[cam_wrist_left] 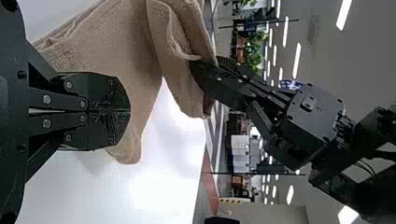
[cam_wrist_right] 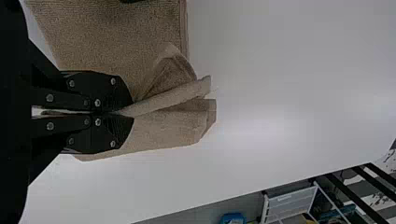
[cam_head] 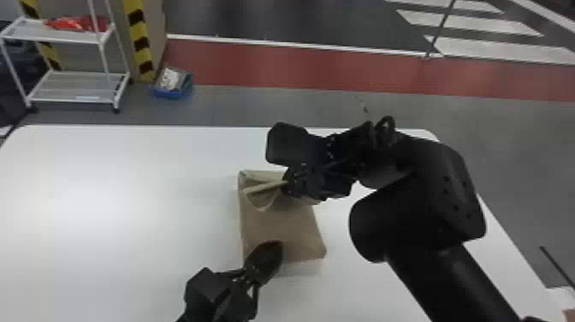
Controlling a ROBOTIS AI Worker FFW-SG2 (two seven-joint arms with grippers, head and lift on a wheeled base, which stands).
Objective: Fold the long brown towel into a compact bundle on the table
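Brown towel (cam_head: 282, 229), folded into layered pad, lies on white counter (cam_head: 107, 192). Right tool (cam_wrist_right: 131, 115) pinches raised fold (cam_head: 265, 187) at far end; left tool (cam_wrist_left: 130, 111), fingers pressed together, sits over near end (contact unclear). Risks: right tool's pull could drag unpinned pad or spread its layers; narrow pinch could slip, leaving crooked bunch.

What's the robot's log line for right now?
Right gripper: jaws shut on towel, far end | left gripper: jaws shut, at near end | towel: on table, far end partly lifted
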